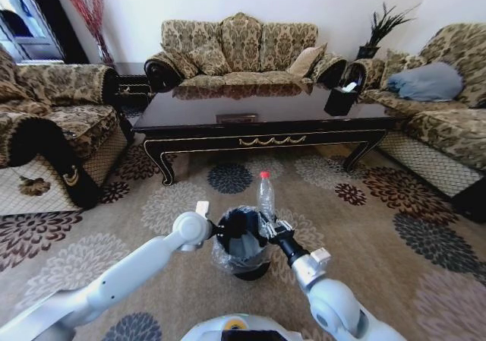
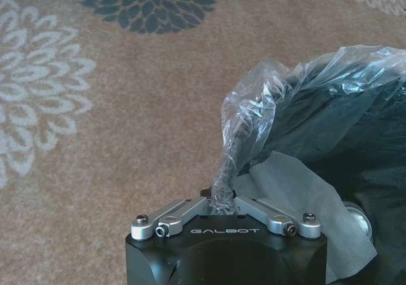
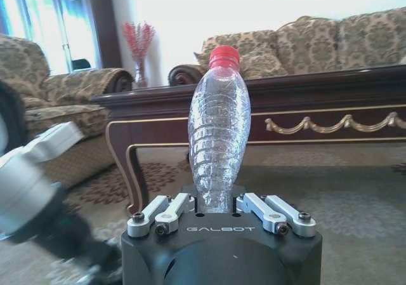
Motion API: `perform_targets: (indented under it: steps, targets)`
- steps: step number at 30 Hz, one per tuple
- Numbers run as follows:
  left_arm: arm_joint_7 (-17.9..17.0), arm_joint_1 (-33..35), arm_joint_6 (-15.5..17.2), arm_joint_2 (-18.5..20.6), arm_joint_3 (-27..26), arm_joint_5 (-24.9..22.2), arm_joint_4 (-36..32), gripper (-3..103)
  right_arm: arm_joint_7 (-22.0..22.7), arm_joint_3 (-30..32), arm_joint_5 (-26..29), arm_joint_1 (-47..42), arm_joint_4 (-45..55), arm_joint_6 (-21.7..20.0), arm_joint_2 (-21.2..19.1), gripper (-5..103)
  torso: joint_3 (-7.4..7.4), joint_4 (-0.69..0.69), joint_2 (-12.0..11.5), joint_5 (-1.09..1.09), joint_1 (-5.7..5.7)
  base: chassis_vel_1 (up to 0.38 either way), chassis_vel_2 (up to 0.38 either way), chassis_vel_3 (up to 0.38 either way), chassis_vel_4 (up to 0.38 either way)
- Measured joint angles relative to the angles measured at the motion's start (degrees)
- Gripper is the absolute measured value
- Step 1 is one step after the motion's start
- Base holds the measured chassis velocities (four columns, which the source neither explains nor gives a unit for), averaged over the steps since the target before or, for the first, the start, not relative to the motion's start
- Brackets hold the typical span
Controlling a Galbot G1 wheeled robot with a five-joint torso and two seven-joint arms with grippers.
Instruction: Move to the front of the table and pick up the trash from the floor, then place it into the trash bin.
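The trash bin (image 1: 241, 244), black with a clear bag liner (image 2: 254, 107), stands on the floor (image 1: 364, 235) in front of the table (image 1: 266, 121). My left gripper (image 1: 215, 233) is at the bin's left rim and is shut on a fold of the liner (image 2: 222, 199). A crumpled white paper (image 2: 285, 186) lies inside the bin. My right gripper (image 1: 271, 228) is shut on the base of the trash, a clear bottle with a red cap (image 1: 265, 195). It holds the bottle (image 3: 219, 132) upright at the bin's right rim.
Patterned sofas (image 1: 235, 48) ring the table on three sides. A black tissue box (image 1: 339, 98) sits on the table's right end. The table's gold-trimmed front rail (image 3: 330, 123) is just ahead of the bottle. Open carpet (image 2: 95, 139) lies left of the bin.
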Motion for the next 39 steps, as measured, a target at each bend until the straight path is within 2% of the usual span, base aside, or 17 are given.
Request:
perform_targets:
  steps: [5, 6, 8, 12, 15, 17, 18, 20, 23, 25, 27, 32, 36, 39]
  targets:
    - [-0.2, -0.1, 0.0, -0.3, 0.3, 0.0, 0.1, 0, -1.5, -0.4, -1.6, -1.0, -0.1, 0.4, 0.0, 22, 0.0, 0.02, 0.0, 0.0, 0.0, 0.0, 0.0, 0.0, 0.0]
    - [-0.2, -0.1, 0.0, -0.3, 0.3, 0.0, 0.1, 0, -1.7, -0.5, -1.9, -1.2, -0.1, 0.4, 0.2, 27, 0.0, 0.01, 0.0, 0.0, 0.0, 0.0, 0.0, 0.0, 0.0]
    - [-0.2, 0.0, 0.0, -0.1, 0.2, 0.0, 0.1, 0, -1.7, -0.6, -1.9, -1.2, -0.2, 0.4, 0.3, 27, 0.0, 0.01, 0.0, 0.0, 0.0, 0.0, 0.0, 0.0, 0.0]
    - [-0.3, 0.7, 0.0, 0.4, -0.7, 0.2, -0.3, 0, -2.2, -0.9, -2.2, -1.5, -0.7, 0.4, 0.7, 50, 0.0, 0.02, 0.0, -0.01, 0.0, 0.0, 0.0, 0.0, 0.0]
    - [-0.3, 1.1, 0.0, 0.4, -1.0, 0.3, -0.3, 0, -2.3, -0.9, -2.2, -1.5, -0.8, 0.4, 0.8, 55, 0.0, 0.01, 0.0, -0.01, 0.0, 0.0, 0.0, 0.0, 0.0]
    - [-0.3, 1.7, 0.0, 0.7, -1.4, 0.6, -0.6, 0, -2.3, -0.9, -2.1, -1.6, -0.9, 0.3, 0.9, 66, 0.0, 0.01, 0.0, -0.01, 0.0, 0.0, 0.0, 0.0, 0.0]
    - [-0.3, 1.7, 0.0, 0.7, -1.4, 0.6, -0.6, 0, -2.3, -0.9, -2.1, -1.6, -0.9, 0.3, 0.9, 66, 0.0, 0.01, 0.0, -0.01, 0.0, 0.0, 0.0, 0.0, 0.0]
    - [-0.3, 2.3, 0.0, 1.1, -1.9, 0.7, -0.8, 0, -2.3, -1.0, -2.0, -1.6, -1.0, 0.2, 1.0, 77, 0.0, 0.02, 0.0, -0.01, 0.0, 0.0, 0.0, 0.0, 0.0]
    - [-0.3, 2.6, 0.0, 1.3, -2.2, 0.7, -1.0, 0, -2.3, -1.2, -1.9, -1.6, -1.1, 0.1, 1.3, 83, 0.0, 0.01, 0.0, -0.01, 0.0, 0.0, 0.0, 0.0, 0.0]
    - [-0.3, 2.9, 0.0, 1.5, -3.2, 0.7, -1.1, 0, -2.2, -1.3, -1.9, -1.7, -1.2, 0.1, 1.6, 93, 0.0, 0.0, 0.0, -0.01, 0.0, 0.0, 0.0, 0.0, 0.0]
    - [-0.3, 3.1, 0.0, 1.6, -3.4, 0.7, -1.1, 0, -2.1, -1.3, -1.9, -1.7, -1.2, 0.1, 1.6, 97, 0.0, 0.0, 0.0, -0.01, 0.0, 0.0, 0.0, 0.0, 0.0]
    - [0.6, 5.7, 0.0, 3.5, -8.1, 1.5, -1.5, 0, -1.9, 0.0, -1.1, -1.7, -0.8, 0.1, 1.7, 100, 0.0, 0.0, 0.0, -0.02, 0.0, 0.0, 0.0, 0.0, 0.0]
    - [0.9, 8.8, 0.0, 6.8, -14.5, 1.6, -2.3, 0, -1.3, 1.0, -0.3, -1.7, -0.5, 0.2, 1.7, 100, 0.0, 0.02, 0.0, -0.02, 0.0, 0.0, 0.0, 0.0, 0.0]
    - [0.7, 10.5, 0.0, 8.4, -16.8, 1.5, -2.7, 0, -1.1, 1.1, -0.3, -1.8, -0.7, 0.3, 1.7, 100, 0.0, 0.02, 0.0, -0.01, 0.0, 0.0, 0.0, 0.0, 0.0]
